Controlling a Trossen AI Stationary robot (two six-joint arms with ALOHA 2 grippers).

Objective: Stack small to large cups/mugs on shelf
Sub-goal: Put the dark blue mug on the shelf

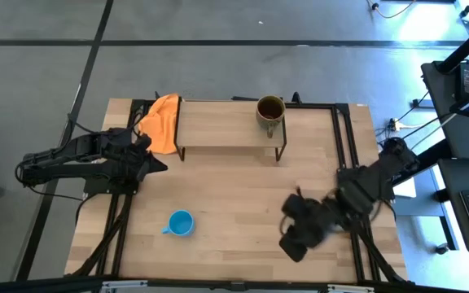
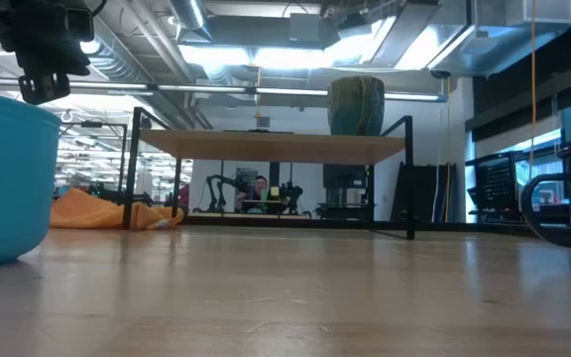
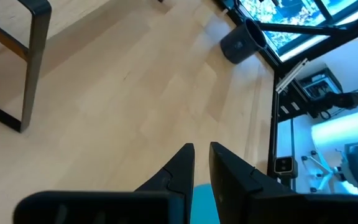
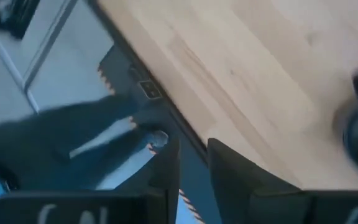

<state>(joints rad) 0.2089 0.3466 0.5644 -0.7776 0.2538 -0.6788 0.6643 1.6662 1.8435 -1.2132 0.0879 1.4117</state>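
Observation:
The olive-brown mug [image 1: 269,112] stands upright on the right end of the shelf [image 1: 218,126], at the table's far side. The light blue mug [image 1: 181,222] stands on the table near its front edge, left of centre. The black mug [image 2: 563,213] stands on the table at the near right, close to my right gripper [image 1: 293,242]; it also shows in the left wrist view [image 3: 241,42]. My right gripper is partly open and empty, high over the table. My left gripper [image 1: 158,163] is slightly open and empty, in front of the shelf's left end, raised above the table.
An orange cloth [image 1: 163,122] lies bunched against the shelf's left end. Black frame rails [image 1: 344,138] run along the table's sides. Bare tabletop [image 1: 234,195] lies between the shelf and the two mugs on the table.

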